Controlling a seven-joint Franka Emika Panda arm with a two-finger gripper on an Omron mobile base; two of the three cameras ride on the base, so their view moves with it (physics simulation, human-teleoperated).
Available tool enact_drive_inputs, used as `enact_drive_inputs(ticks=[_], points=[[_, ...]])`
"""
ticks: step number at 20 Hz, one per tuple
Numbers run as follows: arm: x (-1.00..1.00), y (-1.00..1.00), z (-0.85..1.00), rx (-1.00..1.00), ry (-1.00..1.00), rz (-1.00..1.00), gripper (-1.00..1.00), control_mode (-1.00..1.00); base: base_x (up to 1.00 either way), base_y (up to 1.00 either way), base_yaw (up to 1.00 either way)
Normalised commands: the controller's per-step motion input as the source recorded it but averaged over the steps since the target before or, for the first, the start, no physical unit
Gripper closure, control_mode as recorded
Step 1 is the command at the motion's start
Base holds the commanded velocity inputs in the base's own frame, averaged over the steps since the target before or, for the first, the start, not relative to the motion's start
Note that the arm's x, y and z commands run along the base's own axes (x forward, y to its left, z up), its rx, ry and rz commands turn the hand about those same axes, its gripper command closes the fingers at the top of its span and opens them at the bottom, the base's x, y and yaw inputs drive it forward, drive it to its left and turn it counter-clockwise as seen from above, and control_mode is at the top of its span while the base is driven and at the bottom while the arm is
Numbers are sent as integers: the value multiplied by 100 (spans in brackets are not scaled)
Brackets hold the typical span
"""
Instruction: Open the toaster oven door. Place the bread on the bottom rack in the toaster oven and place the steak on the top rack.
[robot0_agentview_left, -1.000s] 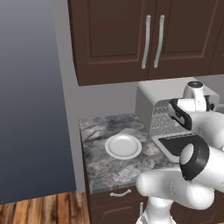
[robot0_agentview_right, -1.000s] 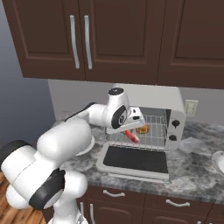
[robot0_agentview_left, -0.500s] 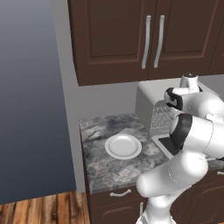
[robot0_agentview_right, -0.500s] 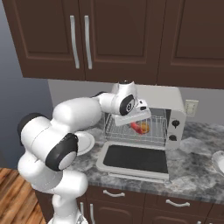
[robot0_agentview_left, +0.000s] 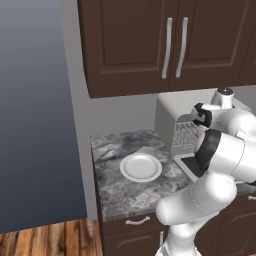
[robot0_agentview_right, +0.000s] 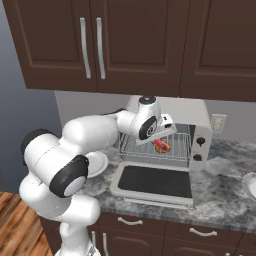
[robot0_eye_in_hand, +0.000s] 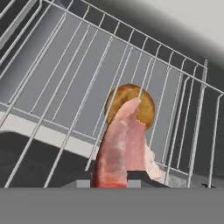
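The light grey toaster oven (robot0_agentview_right: 201, 119) stands on the counter with its door (robot0_agentview_right: 155, 181) dropped flat, dark glass facing up. My gripper (robot0_agentview_right: 161, 139) reaches into the cavity, shut on the pinkish-red steak (robot0_eye_in_hand: 122, 144), which sticks out ahead of the fingertips. In the hand view the steak hangs just over the silver wires of the top rack (robot0_eye_in_hand: 65, 78). The round golden-brown bread (robot0_eye_in_hand: 146, 107) shows through those wires, lying below on the bottom rack, itself partly hidden. From the right base the steak (robot0_agentview_right: 160, 145) is a red spot inside the oven.
A white plate (robot0_agentview_left: 141, 166) lies on the marble counter left of the oven. Dark cabinets (robot0_agentview_right: 135, 45) hang close above the oven. Another white dish (robot0_agentview_right: 250, 185) sits at the counter's right edge. The open door covers the counter in front of the oven.
The arm has carried the steak from in front of the oven opening up and deeper into the cavity. Oven, door and plate have not moved.
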Motion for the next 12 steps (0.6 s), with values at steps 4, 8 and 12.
enact_drive_inputs(ticks=[4, 8, 12], points=[[6, -13, -10, 0, -16, 11, 100, -100, 0, 0, 0], [0, 0, -48, 0, 2, 8, 100, -100, 0, 0, 0], [4, 0, -50, 1, 21, 8, 100, -100, 0, 0, 0]])
